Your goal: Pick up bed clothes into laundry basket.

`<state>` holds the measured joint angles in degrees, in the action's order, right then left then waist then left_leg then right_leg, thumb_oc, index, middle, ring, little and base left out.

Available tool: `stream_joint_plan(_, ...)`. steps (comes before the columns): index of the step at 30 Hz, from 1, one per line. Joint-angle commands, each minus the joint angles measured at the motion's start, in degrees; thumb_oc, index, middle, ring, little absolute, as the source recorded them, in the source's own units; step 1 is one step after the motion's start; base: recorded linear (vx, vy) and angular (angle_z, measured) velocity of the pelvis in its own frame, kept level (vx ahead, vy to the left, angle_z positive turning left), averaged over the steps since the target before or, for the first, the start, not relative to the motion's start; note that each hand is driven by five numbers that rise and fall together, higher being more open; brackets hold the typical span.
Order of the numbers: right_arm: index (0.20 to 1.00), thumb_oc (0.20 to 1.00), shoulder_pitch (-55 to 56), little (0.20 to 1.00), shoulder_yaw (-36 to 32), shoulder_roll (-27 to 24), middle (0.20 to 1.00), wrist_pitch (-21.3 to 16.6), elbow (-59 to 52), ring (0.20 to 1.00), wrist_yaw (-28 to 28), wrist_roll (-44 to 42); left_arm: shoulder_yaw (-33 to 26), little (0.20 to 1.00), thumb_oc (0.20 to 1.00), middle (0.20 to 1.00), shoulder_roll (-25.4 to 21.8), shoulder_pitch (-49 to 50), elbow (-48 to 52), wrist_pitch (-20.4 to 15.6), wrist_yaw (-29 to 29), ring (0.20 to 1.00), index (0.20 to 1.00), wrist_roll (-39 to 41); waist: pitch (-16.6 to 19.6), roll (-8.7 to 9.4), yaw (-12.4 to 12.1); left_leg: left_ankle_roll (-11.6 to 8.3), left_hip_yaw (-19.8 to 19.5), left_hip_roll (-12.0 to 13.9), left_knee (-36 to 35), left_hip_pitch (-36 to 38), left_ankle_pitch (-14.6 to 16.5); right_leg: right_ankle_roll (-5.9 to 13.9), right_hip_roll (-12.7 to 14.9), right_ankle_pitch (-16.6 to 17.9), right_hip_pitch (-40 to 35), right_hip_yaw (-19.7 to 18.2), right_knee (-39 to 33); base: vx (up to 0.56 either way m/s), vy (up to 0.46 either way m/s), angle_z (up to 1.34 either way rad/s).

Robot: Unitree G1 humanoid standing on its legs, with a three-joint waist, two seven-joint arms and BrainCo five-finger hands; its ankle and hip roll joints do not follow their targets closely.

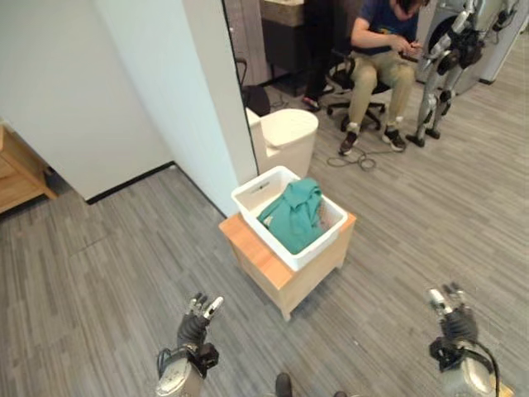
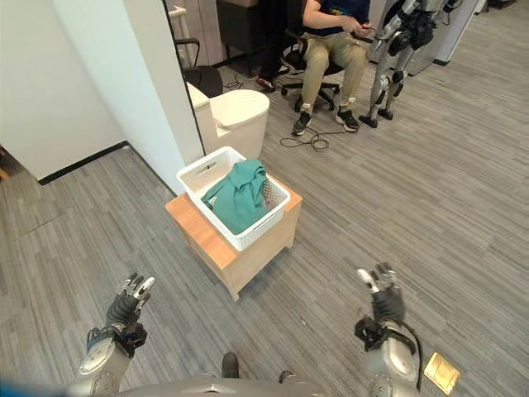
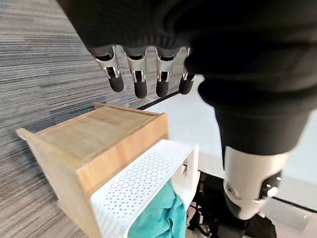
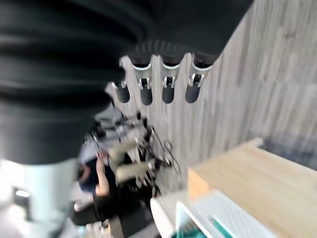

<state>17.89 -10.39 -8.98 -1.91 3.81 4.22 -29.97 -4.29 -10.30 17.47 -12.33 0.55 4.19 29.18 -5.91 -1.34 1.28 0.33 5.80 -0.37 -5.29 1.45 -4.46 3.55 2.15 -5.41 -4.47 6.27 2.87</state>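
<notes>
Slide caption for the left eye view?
Green cloth in white basket on wooden stand; both hands open, empty.

Basket [image 1: 291, 246]: on the small table [image 1: 259, 260], toward its right end.
Clothes [image 1: 294, 215]: in the basket.
Bin [image 1: 288, 139]: on the floor behind the table, beside the wall [image 1: 178, 91].
Person [image 1: 378, 51]: on a chair behind the bin, to its right.
2 hands: left hand [image 1: 198, 318] before the table to its left, right hand [image 1: 450, 313] well to its right, both apart from it.

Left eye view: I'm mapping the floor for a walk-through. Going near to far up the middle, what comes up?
Wooden stand → white basket holding the teal cloth → white bin → seated person.
</notes>
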Motion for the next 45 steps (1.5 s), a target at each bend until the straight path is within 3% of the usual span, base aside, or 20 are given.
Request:
stream_joint_plan(1, 1.0, 1.0, -5.5, 1.0, -0.4, -3.0, 1.0, -3.2, -3.5, 1.0, -2.0, 1.0, -1.4, 1.0, 1.0, 1.0, -3.8, -2.3, 2.1, -3.3, -0.6, 1.0, 1.0, 0.9, -1.3, 2.36, -1.2, -0.63, -1.4, 2.0, 0.3, 3.5, 2.6, 4.19, 6.4, 6.9, 0.7, 0.0, -0.7, -0.03, -0.022, 0.05)
stream_joint_plan(3, 1.0, 1.0, -6.7, 1.0, -0.3, -3.9, 1.0, -3.9, -4.9, 1.0, -1.7, 2.8, -0.8, 1.0, 1.0, 1.0, -4.8, -3.9, 1.5, -4.0, -0.2, 1.0, 1.0, 0.1, -1.7, 2.18, -0.7, -0.67, -3.0, 1.9, 0.4, 3.2, 1.9, 3.91, 5.7, 5.9, 1.6, -2.8, 2.7, -0.05, -0.052, 0.11)
stream_joint_plan(5, 1.0, 1.0, -7.7, 1.0, -0.4, -5.0, 1.0, -4.8, -5.8, 1.0, -1.0, 4.8, -0.5, 1.0, 1.0, 1.0, -5.9, -5.4, 0.5, -4.5, 0.4, 1.0, 1.0, 0.0, -1.8, 2.14, 0.1, -0.69, -6.3, 1.7, 1.0, 2.0, 1.0, 3.29, 3.1, 4.5, 2.4, -10.4, 5.2, -0.06, -0.135, 0.48)
stream_joint_plan(6, 1.0, 1.0, -8.0, 1.0, -0.6, -5.7, 1.0, -5.2, -6.4, 1.0, -0.7, 5.3, -0.6, 1.0, 1.0, 1.0, -6.7, -6.6, -0.1, -5.0, 0.8, 1.0, 1.0, -0.5, -1.7, 2.29, 0.7, -0.63, -11.2, 1.2, 1.8, 0.5, 0.1, 2.24, -0.4, 2.7, 2.1, -19.1, 7.6, -0.04, -0.204, 1.6)
stream_joint_plan(7, 1.0, 1.0, -8.0, 1.0, -0.6, -5.9, 1.0, -5.4, -6.9, 1.0, -0.8, 5.3, -0.6, 1.0, 1.0, 1.0, -6.9, -7.0, 0.1, -5.3, 1.0, 1.0, 1.0, -1.2, -1.6, 2.47, 0.8, -0.48, -14.2, 0.8, 2.8, -0.8, -0.2, 1.74, -2.2, 1.9, 1.5, -23.4, 8.5, -0.06, -0.268, 2.27)
stream_joint_plan(9, 1.0, 1.0, -8.2, 1.0, 0.8, -6.6, 1.0, -5.7, -7.3, 1.0, -1.5, 5.0, -0.9, 1.0, 1.0, 1.0, -7.1, -6.9, 1.1, -5.9, 1.7, 1.0, 1.0, -1.8, -2.2, 3.22, -0.2, -1.04, -18.7, 0.0, 6.1, -3.8, -0.3, 0.44, -4.4, 1.2, 0.8, -27.0, 8.3, -0.08, -0.234, 1.9)
stream_joint_plan(12, 1.0, 1.0, -8.2, 1.0, 4.1, -7.2, 1.0, -5.4, -7.5, 1.0, -3.8, 2.8, -1.9, 1.0, 1.0, 1.0, -6.3, -5.1, 4.1, -6.1, 1.9, 1.0, 1.0, -1.4, -3.4, 3.23, -2.2, -2.1, -21.2, 0.0, 8.5, -6.9, -0.7, -0.79, -4.2, 0.4, -1.1, -22.9, 3.1, -0.21, -0.285, 1.11)
stream_joint_plan(15, 1.0, 1.0, -8.0, 1.0, 8.1, -9.4, 1.0, -3.7, -5.7, 1.0, -5.3, 3.2, -2.2, 1.0, 1.0, 1.0, -4.4, -3.4, 5.2, -6.6, 2.1, 1.0, 1.0, -0.4, -5.3, 1.86, -4.0, -3.99, -26.6, -0.8, 8.1, -10.8, -6.0, -2.22, -5.6, 2.2, -2.6, -22.1, -1.9, -0.33, -0.295, 1.34)
stream_joint_plan(16, 1.0, 1.0, -7.7, 1.0, 9.2, -10.2, 1.0, -2.8, -6.3, 1.0, -6.0, 1.8, -2.1, 1.0, 1.0, 1.0, -2.9, -2.4, 5.5, -6.9, 2.4, 1.0, 1.0, 1.5, -7.2, 1.78, -3.9, -3.67, -25.1, -1.1, 7.7, -12.5, -6.7, -3.0, -5.5, 2.0, -1.3, -19.8, -0.7, -0.62, -0.234, 2.81)
stream_joint_plan(17, 1.0, 1.0, -8.7, 1.0, 10.5, -12.1, 1.0, -2.3, -5.9, 1.0, -7.3, 2.8, -2.9, 1.0, 1.0, 1.0, -2.2, -2.3, 4.9, -7.5, 2.7, 1.0, 1.0, 1.6, -8.0, 3.13, -2.6, -2.76, -12.9, 1.2, 14.4, -12.1, -1.9, -2.28, -2.4, 3.1, 2.0, -13.6, 1.2, -0.64, -0.186, 2.44)
stream_joint_plan(19, 1.0, 1.0, -8.4, 1.0, 11.4, -12.1, 1.0, -1.8, -4.2, 1.0, -7.9, 3.0, -3.0, 1.0, 1.0, 1.0, -2.0, -1.0, 4.4, -7.3, 1.7, 1.0, 1.0, 1.4, -7.4, 4.6, -1.8, -2.42, -4.2, 4.8, 20.5, -9.1, 2.6, -1.72, 0.8, 4.4, 3.1, -6.7, 0.5, -0.42, -0.139, 1.94)
stream_joint_plan(20, 1.0, 1.0, -8.4, 1.0, 11.5, -12.1, 1.0, -1.8, -4.2, 1.0, -7.9, 3.0, -3.1, 1.0, 1.0, 1.0, -2.1, -1.0, 4.4, -7.3, 1.7, 1.0, 1.0, 1.5, -7.3, 4.59, -1.7, -2.43, -4.3, 4.8, 20.6, -9.4, 2.5, -1.72, 0.8, 4.5, 3.1, -6.6, 0.4, -0.28, -0.111, 1.85)
stream_joint_plan(23, 1.0, 1.0, -5.7, 1.0, 10.0, -11.0, 1.0, -2.2, -4.0, 1.0, -7.2, 2.7, -2.2, 1.0, 1.0, 1.0, -3.4, -0.2, 5.3, -6.2, 0.4, 1.0, 1.0, -0.4, -5.0, 4.2, 0.8, -3.52, 6.3, 10.9, 22.1, 0.4, 5.8, -1.24, 3.6, 5.4, 4.0, 6.0, -1.3, -0.26, -0.047, 1.83)
stream_joint_plan(24, 1.0, 1.0, -5.7, 1.0, 10.0, -11.0, 1.0, -2.2, -4.0, 1.0, -7.2, 2.7, -2.3, 1.0, 1.0, 1.0, -3.4, -0.2, 5.3, -6.2, 0.4, 1.0, 1.0, -0.4, -5.0, 4.23, 0.9, -3.51, 6.2, 10.9, 22.0, 0.4, 5.7, -1.23, 3.7, 5.4, 4.0, 6.0, -1.3, -0.21, 0.055, 1.49)
stream_joint_plan(26, 1.0, 1.0, -5.3, 1.0, 8.4, -9.4, 1.0, -3.1, -4.0, 1.0, -5.4, 1.6, -0.3, 1.0, 1.0, 1.0, -4.6, -2.4, 4.9, -5.6, 1.1, 1.0, 1.0, -2.7, -3.6, 2.45, 2.7, -4.52, 9.6, 9.7, 15.5, 4.7, 8.4, -0.23, 5.8, 5.4, 4.7, 13.0, 0.5, -0.11, 0.153, 2.01)
stream_joint_plan(28, 1.0, 1.0, -5.5, 1.0, 8.1, -8.9, 1.0, -3.2, -4.5, 1.0, -4.8, 1.2, 0.9, 1.0, 1.0, 1.0, -4.7, -4.0, 5.4, -6.0, 0.7, 1.0, 1.0, -3.8, -3.3, 0.61, 2.8, -3.76, 7.9, 7.3, 6.1, 4.5, 7.0, 0.93, 7.1, 5.9, 5.1, 15.2, 2.4, -0.06, 0.272, 1.73)
stream_joint_plan(31, 1.0, 1.0, -6.3, 1.0, 9.2, -8.1, 1.0, -3.0, -4.0, 1.0, -4.2, 1.9, 1.7, 1.0, 1.0, 1.0, -5.7, -5.3, 5.9, -6.0, 1.6, 1.0, 1.0, -4.8, -4.8, 0.66, 2.9, -1.67, 2.9, 5.9, 5.1, 3.6, 6.6, 2.02, 9.6, 7.6, 9.6, 11.6, 11.9, -0.1, 0.159, 1.54)
stream_joint_plan(34, 1.0, 1.0, -7.2, 1.0, 9.9, -7.2, 1.0, -3.1, -3.6, 1.0, -4.2, 1.9, 2.6, 1.0, 1.0, 1.0, -7.9, -6.9, 5.3, -6.5, 1.3, 1.0, 1.0, -5.7, -5.8, 1.08, 5.0, -0.74, -1.7, 4.6, 4.4, 2.9, 6.2, 3.78, 2.8, 7.5, 12.4, -5.8, 11.1, -0.06, 0.027, 0.37)
stream_joint_plan(36, 1.0, 1.0, -7.2, 1.0, 10.9, -7.7, 1.0, -2.5, -3.6, 1.0, -4.7, 3.6, 1.3, 1.0, 1.0, 1.0, -7.5, -5.6, 6.0, -6.6, 1.2, 1.0, 1.0, -6.0, -5.3, 1.1, 3.2, -0.76, -1.6, 3.8, 3.9, 3.3, 6.0, 2.86, 4.3, 8.3, 10.6, -1.7, 6.2, -0.02, 0.043, 0.69)
stream_joint_plan(45, 1.0, 1.0, -8.0, 1.0, 12.3, -8.9, 1.0, -0.8, -2.0, 1.0, -5.4, 3.9, 1.9, 1.0, 1.0, 1.0, -3.1, -2.4, 6.5, -6.0, 0.5, 1.0, 1.0, -1.4, -1.1, 2.1, -0.6, -0.99, -5.0, 3.1, 2.3, 4.0, 4.5, 1.56, 3.7, 7.0, 2.8, -0.7, -1.2, 0.02, -0.057, 0.21)
